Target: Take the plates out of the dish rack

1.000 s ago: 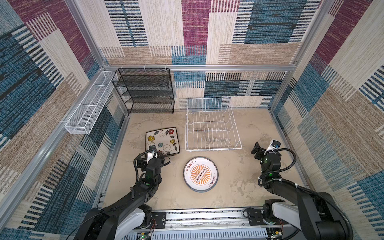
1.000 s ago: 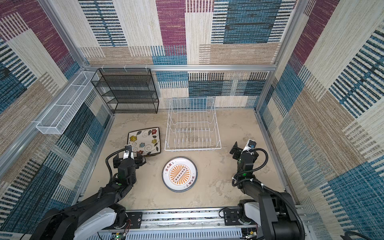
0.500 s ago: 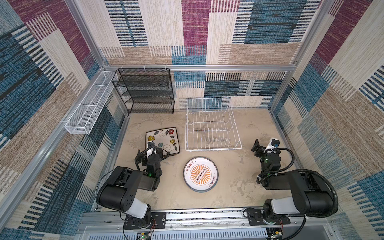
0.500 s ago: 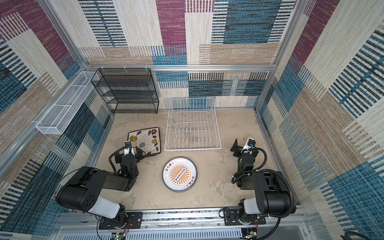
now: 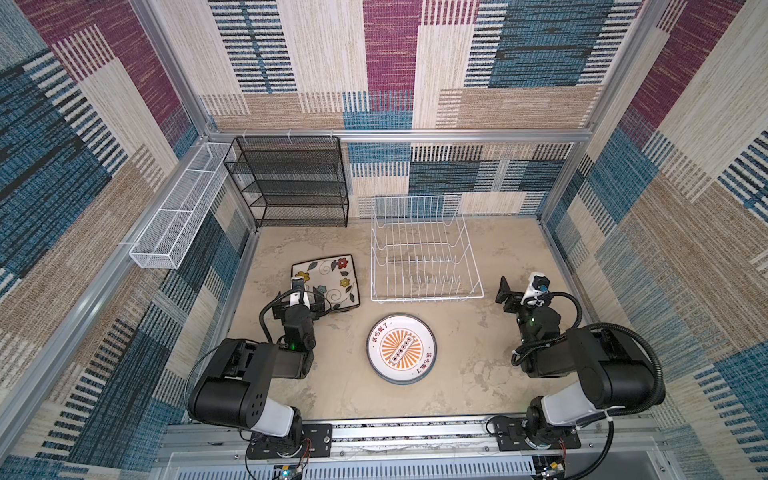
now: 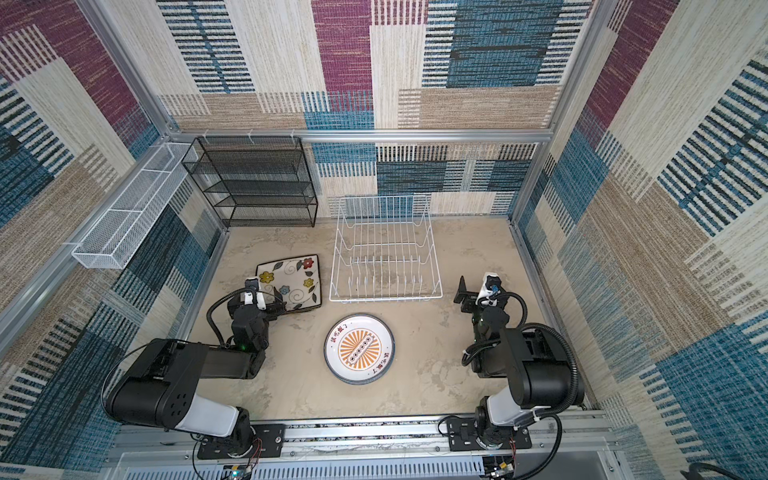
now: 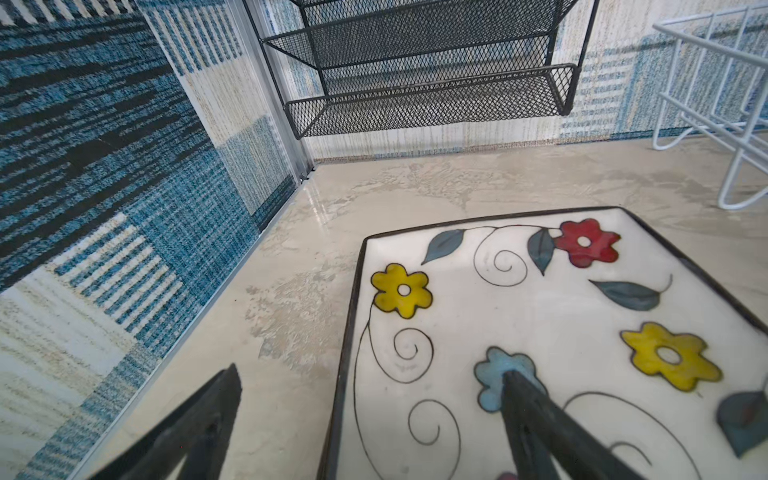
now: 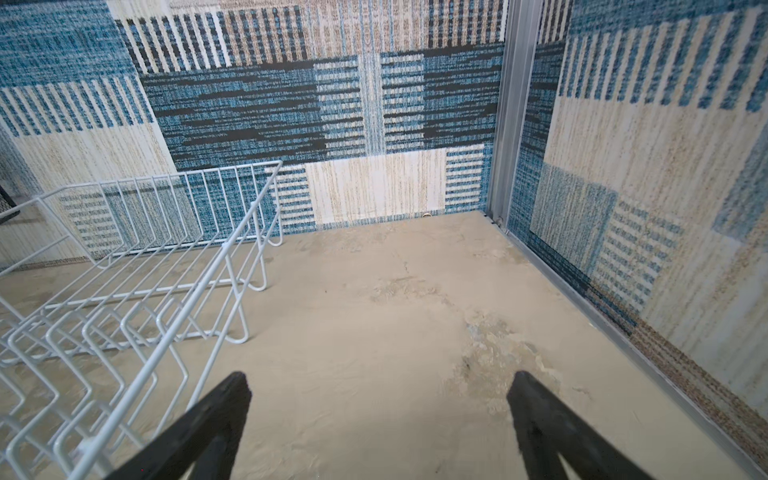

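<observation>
Dish rack [image 5: 424, 253] empty; left gripper [image 7: 372, 376] and right gripper [image 8: 381, 380] both spread wide, holding nothing.
The square plate [image 5: 328, 274] lies flat just left of the dish rack, the round plate [image 5: 401, 347] in front of it. Probably only parking the arms is left. The left gripper, with one finger over the square plate's rim, should lift before drawing back. The right gripper has bare table [image 8: 374, 311] beneath and a wall [image 8: 623, 166] close by.
</observation>
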Controlling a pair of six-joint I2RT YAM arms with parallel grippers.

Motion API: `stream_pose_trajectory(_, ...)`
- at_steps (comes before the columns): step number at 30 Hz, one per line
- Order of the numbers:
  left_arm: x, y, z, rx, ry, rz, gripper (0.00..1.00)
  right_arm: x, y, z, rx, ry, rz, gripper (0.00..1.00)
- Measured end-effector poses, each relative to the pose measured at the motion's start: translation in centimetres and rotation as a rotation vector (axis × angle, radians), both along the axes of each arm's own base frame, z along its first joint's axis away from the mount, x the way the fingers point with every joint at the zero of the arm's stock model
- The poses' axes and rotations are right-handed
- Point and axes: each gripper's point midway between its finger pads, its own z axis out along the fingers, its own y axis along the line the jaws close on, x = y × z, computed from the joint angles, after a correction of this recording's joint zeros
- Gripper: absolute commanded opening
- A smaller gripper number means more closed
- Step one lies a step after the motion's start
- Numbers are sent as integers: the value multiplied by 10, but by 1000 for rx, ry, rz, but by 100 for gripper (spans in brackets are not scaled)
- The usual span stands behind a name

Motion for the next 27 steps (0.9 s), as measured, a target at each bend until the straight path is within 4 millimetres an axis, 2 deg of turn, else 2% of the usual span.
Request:
stream_pose_trajectory(4, 4, -1, -4, -25, 14, -25, 99, 1, 1, -4, -3, 17, 4, 99)
stream_pose_trajectory(8, 6, -5, -21, -32, 68, -53, 99, 1, 2, -4, -4, 18, 5, 99)
stream_pose_trajectory(11, 14, -4, -12, -43, 49, -44, 99, 1, 2, -4, -6, 19, 6, 99)
stream_pose_trajectory(15, 25, 0, -10, -62, 71, -40, 99, 1, 2, -4, -7, 19, 6, 99)
stream_pose_trajectory(18, 25, 5, -14, -73, 92, -24, 99, 1, 2, -4, -7, 19, 6, 99)
stream_pose_trajectory(27, 25, 3, -22, -87, 127, -41, 100, 1, 2, -5, -7, 20, 6, 99)
